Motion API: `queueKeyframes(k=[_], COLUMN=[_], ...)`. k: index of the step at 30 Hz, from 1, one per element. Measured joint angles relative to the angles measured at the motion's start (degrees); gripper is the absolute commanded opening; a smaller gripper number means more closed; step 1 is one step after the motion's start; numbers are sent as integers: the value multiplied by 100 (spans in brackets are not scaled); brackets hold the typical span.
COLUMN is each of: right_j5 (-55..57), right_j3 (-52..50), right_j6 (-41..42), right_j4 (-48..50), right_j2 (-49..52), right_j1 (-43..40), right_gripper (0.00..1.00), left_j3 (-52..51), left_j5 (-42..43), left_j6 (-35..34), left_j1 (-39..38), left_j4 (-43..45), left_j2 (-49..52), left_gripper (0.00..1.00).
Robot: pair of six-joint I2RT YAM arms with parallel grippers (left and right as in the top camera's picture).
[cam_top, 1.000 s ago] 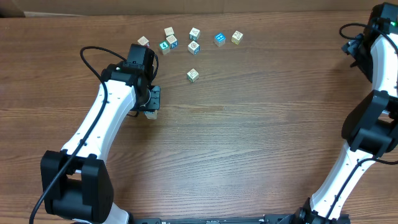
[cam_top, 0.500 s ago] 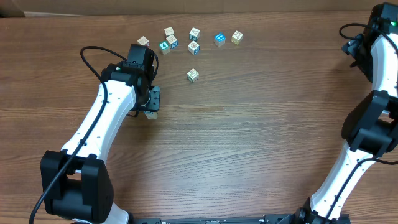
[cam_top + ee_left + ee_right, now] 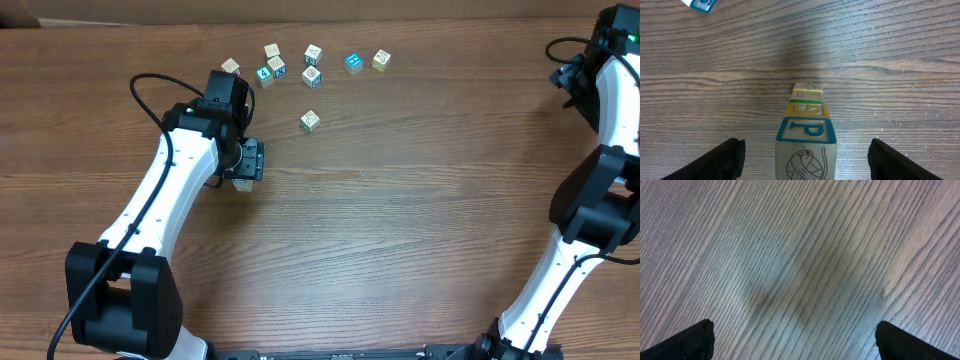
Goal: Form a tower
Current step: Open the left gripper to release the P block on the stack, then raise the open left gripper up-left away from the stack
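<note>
The tower (image 3: 806,145) is a one-cube-wide stack of pale wooden cubes. Its top cube shows a cream face with a yarn-ball drawing and a blue-framed letter P, and yellow and green edged cubes sit below. My left gripper (image 3: 807,162) is open, with one black finger (image 3: 727,160) on each side of the top cube and a clear gap to both. In the overhead view the tower (image 3: 241,182) peeks out under the left gripper (image 3: 246,160). My right gripper (image 3: 795,340) is open over bare wood, far off at the table's right edge (image 3: 572,76).
Several loose cubes lie in a cluster at the back of the table, among them a blue one (image 3: 353,63). A lone cube (image 3: 310,121) sits nearer the tower. A blue cube corner (image 3: 702,4) shows in the left wrist view.
The left jaws have opened wide, letting go of the tower's top cube. The tower stays standing. Neither arm has shifted.
</note>
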Motion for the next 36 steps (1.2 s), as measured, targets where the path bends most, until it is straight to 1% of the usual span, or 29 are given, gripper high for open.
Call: queueKeyframes(k=[3,9,12,16,17,18,21,28,36], right_j5=[0,-2,-2,0,-2,-2,-4,0,-2], right_j3=[0,0,0,0,0,0,0,0,0], right_j6=[2,2,4,2,4,0,2,0,0], right_j4=[0,0,-2,-4,0,0,0,-2,0], right_j2=[0,0,0,0,0,0,0,0,0], right_j1=[-2,-2,0,-2,0,-2,0,-2,-2], right_gripper=[100,100,100,100,100,100,100,100,100], left_j3=[0,0,136,588,686,769,789,789,789], left_j5=[42,149,260,302,302,304,306,306,308], left_j6=[-2,-2,-116,-407,-501,-638,-935,-1104,-1167], left_j1=[-2,31,221,651,785,960,1351,1932,1991], left_j4=[50,197,201,291,345,428,439,376,378], left_j2=[0,0,20,44,44,44,44,44,44], left_gripper=[82,86,86,89,92,99,100,100,99])
